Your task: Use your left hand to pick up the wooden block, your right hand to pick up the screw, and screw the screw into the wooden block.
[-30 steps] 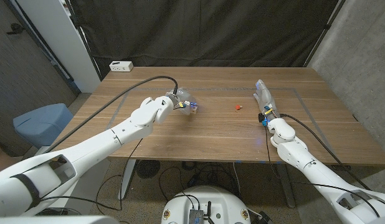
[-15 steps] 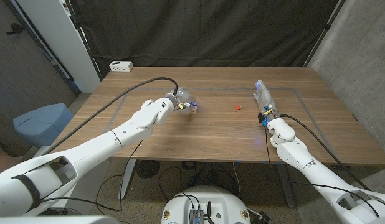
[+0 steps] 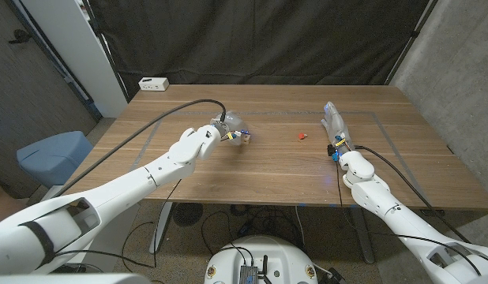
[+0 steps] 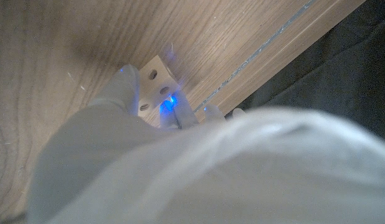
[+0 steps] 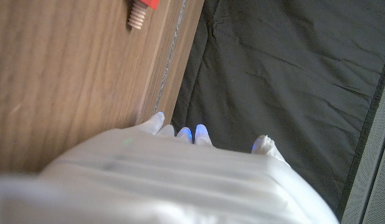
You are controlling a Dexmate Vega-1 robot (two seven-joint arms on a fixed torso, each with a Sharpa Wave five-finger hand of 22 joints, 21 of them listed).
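The small pale wooden block (image 3: pixel 245 136) with round holes in its face (image 4: pixel 154 81) sits on the table left of centre. My left hand (image 3: pixel 226 128) is right against it, and its fingers (image 4: pixel 125 90) close on two sides of the block under a blue glow. The screw (image 3: pixel 302 136), red-headed with a beige thread (image 5: pixel 139 12), lies on the wood between the two hands. My right hand (image 3: pixel 333 126) stands to the right of the screw, a short gap away, fingers (image 5: pixel 180 132) stretched out and holding nothing.
A white power strip (image 3: pixel 153 83) lies at the table's far left corner. A blue seat (image 3: pixel 50 154) stands off the table's left side. A thin taped line (image 3: pixel 370 114) runs near the far right edge, with a black curtain behind.
My left arm has crept slightly toward the block and its fingers have settled around it. The block, screw and right hand stay where they were.
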